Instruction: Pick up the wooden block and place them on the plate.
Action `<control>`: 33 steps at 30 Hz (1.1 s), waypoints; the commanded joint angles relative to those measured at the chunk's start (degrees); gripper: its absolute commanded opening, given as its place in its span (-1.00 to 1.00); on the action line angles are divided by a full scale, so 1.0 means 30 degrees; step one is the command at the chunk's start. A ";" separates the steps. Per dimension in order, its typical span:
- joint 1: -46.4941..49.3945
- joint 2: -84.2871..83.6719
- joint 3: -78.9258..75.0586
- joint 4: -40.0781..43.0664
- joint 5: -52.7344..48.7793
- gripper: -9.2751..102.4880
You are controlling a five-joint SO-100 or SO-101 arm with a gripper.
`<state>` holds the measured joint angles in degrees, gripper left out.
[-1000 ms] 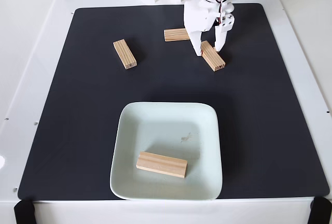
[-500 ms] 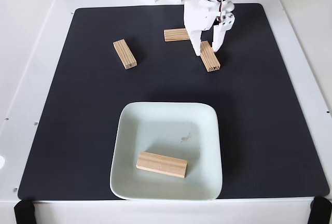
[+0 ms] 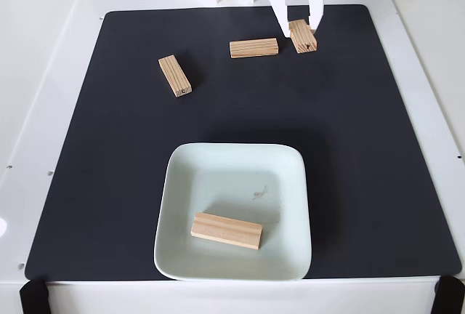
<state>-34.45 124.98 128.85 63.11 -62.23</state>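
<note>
A black mat covers most of a white table, with black clamps at the table's edges. The white gripper reaches in from the top edge, its 2 fingers closed against the sides of a wooden block, which sits between them. 2 more blocks lie on the mat: one just left of the gripper, another farther left. A 4th block rests in the plate near the front.
</note>
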 commanded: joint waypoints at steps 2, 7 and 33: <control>-0.0146 0.3867 0.2080 -0.0176 0.2109 -0.84; -0.0146 0.6738 0.4424 -0.0205 0.3135 -0.84; 0.6328 -1.0605 -1.3477 -0.0176 1.8369 -0.84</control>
<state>-15.73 96.77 97.29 63.11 -10.20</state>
